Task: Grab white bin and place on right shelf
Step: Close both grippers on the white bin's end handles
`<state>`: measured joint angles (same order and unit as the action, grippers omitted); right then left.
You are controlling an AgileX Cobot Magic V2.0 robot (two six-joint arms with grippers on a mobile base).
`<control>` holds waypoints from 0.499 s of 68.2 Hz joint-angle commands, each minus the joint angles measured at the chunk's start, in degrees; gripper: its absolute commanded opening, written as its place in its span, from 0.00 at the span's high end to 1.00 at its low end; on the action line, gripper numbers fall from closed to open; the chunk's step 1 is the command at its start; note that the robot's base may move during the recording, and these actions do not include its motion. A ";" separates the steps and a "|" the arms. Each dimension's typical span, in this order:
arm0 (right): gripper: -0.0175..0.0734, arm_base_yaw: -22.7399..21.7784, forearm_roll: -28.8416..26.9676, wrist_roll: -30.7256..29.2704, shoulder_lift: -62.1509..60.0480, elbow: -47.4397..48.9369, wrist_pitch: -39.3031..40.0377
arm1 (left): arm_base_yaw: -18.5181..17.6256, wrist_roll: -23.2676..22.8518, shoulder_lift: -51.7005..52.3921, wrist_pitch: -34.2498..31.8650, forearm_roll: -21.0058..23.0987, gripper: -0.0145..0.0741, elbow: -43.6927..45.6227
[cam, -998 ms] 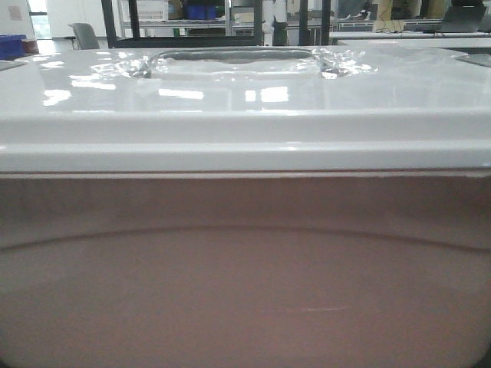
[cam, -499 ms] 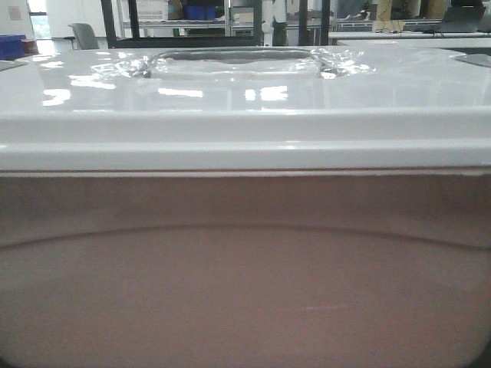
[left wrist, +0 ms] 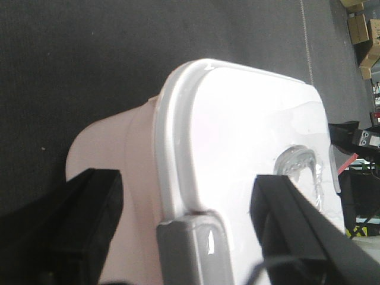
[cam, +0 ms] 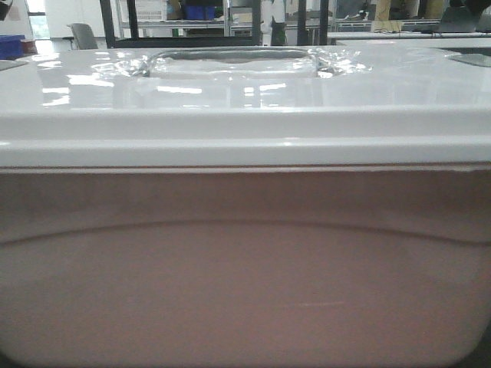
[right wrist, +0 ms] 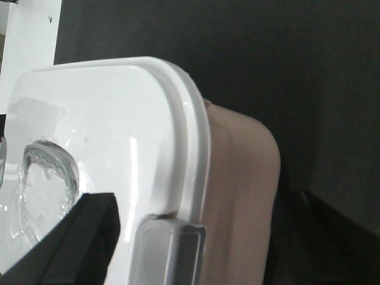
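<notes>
Lidded white bin (left wrist: 237, 136), ends between the open fingers of left claw (left wrist: 181, 184) and right claw (right wrist: 199, 222)

- White bin (cam: 245, 268): both ends and base are cut off by the front view's edges. Contents are unreadable through the cloudy wall.
- Racks (cam: 192, 15) behind: only a thin strip shows above the lid, and their loads are too small to name.
- Left claw (left wrist: 184, 184): fingers (left wrist: 89, 231) are cropped at the bottom edge. Contact with the rim cannot be told.
- Right claw (right wrist: 196, 208): the outer finger is lost in dark blur, and the grip is likewise unclear.
</notes>
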<state>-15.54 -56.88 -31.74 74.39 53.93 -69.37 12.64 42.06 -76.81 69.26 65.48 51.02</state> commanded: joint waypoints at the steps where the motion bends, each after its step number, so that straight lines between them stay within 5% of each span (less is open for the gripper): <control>1: 0.13 -0.43 -3.52 -0.82 -3.82 -0.20 -7.02 | 0.12 0.52 1.80 6.10 2.92 0.42 0.35; 34: 0.13 0.52 -3.50 -1.35 -6.36 -4.56 -7.02 | -1.30 0.52 6.01 5.94 2.11 0.42 -3.67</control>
<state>-15.54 -56.50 -32.30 69.38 49.31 -69.37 11.64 42.31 -72.38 68.78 63.75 46.56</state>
